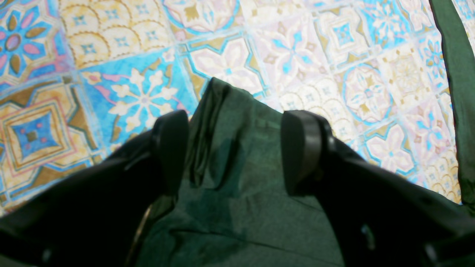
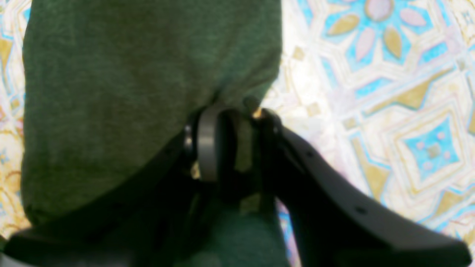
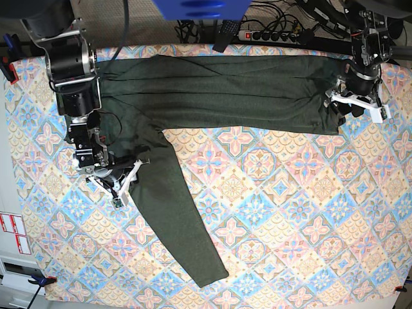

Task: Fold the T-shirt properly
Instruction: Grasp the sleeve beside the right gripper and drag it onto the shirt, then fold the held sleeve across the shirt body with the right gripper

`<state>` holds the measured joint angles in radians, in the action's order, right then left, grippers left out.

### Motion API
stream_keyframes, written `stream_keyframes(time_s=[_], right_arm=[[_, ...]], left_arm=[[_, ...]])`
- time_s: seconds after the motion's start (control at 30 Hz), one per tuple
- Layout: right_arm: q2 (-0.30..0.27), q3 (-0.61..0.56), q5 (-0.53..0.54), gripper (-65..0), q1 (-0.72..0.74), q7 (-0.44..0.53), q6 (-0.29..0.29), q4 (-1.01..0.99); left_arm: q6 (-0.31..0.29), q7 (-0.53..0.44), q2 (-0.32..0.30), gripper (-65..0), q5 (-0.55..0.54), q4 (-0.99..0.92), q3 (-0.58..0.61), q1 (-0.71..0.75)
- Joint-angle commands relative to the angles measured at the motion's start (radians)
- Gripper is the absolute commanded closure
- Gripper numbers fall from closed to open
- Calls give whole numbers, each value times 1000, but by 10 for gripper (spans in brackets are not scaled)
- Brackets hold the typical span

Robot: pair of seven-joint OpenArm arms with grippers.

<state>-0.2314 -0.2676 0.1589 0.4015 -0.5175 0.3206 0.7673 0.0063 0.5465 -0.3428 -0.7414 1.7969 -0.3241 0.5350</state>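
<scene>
The T-shirt [image 3: 225,96], dark olive green, lies spread along the far side of the table, and one long sleeve [image 3: 183,225] runs diagonally down to the near middle. My right gripper [image 3: 119,180] is at that sleeve's left edge near the shoulder. In the right wrist view the right gripper [image 2: 237,148] stands narrow, with green cloth [image 2: 111,92] between its fingers, not yet pinched. My left gripper [image 3: 353,106] is at the shirt's right end. In the left wrist view the left gripper [image 1: 235,152] is open wide, straddling a creased corner of fabric [image 1: 237,122].
A tile-patterned cloth [image 3: 290,212] covers the table. A power strip [image 3: 277,33] and cables lie behind the far edge. A blue object [image 3: 193,8] hangs at the top. Red clamps [image 3: 8,67] grip the left edge.
</scene>
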Motion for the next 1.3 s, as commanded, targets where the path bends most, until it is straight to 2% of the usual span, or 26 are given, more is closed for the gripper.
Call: stream_keyframes(time_s=[0.0, 0.1, 0.17, 0.3, 0.4, 0.5, 0.73, 0.93, 1.1, 1.27], right_arm=[[-7, 3, -8, -170, 20, -14, -4, 8], [-3, -29, -8, -164, 17, -16, -4, 10], [-3, -75, -8, -137, 17, -14, -4, 10], [-3, -120, -8, 0, 15, -16, -4, 11], [-3, -118, -8, -7, 14, -17, -4, 57], [-4, -115, -5, -2, -32, -22, -4, 185], [-7, 27, -5, -2, -226, -177, -4, 559], [-7, 34, -5, -2, -407, -249, -4, 843], [-53, 27, -5, -2, -557, -264, -4, 1058], [-67, 27, -3, -2, -680, -261, -4, 1144]], left_arm=[[-4, -19, -11, -393, -2, 14, -7, 3], [-4, -19, -11, -393, -2, 13, -7, 4], [-4, -19, -11, -393, -2, 13, -7, 4], [-4, -19, -11, -393, -2, 13, -7, 4], [-4, -19, -11, -393, -2, 13, -7, 4], [-4, -19, -11, -393, -2, 11, -7, 4], [-4, -19, -11, -393, -2, 11, -7, 4], [-4, -19, -11, -393, 1, 11, -7, 1], [-4, -19, -11, -393, 3, 11, -7, 1], [-4, -19, -11, -393, 4, 10, -7, 0]])
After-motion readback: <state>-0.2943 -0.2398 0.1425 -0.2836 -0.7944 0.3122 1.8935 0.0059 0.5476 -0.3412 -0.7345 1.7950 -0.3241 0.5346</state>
